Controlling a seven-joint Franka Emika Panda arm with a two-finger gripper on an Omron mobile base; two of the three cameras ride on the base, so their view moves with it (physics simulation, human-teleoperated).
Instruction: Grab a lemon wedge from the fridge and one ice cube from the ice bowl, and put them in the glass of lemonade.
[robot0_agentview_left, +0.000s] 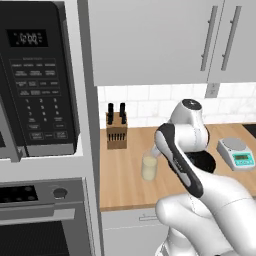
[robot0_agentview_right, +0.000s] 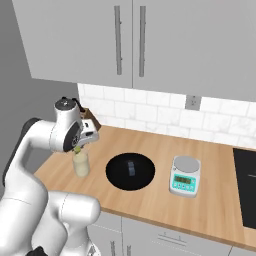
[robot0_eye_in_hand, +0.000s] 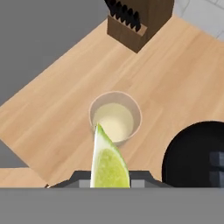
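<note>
Here, from my left base view, the arm's own links hide most of the ice bowl (robot0_agentview_left: 209, 161) and the end effector entirely; I make out the glass of lemonade (robot0_agentview_left: 149, 167) on the counter (robot0_agentview_left: 125, 185) near the knife block (robot0_agentview_left: 116, 131), and the scale to the right. The right base view shows me the end effector (robot0_agentview_right: 78, 148) just above the glass, the whole bowl with small ice cubes (robot0_agentview_right: 130, 167), and the scale (robot0_agentview_right: 184, 176). In the hand view the end effector is clamped on the lemon wedge (robot0_eye_in_hand: 107, 161), its fingers largely cut off, poised over the glass.
</note>
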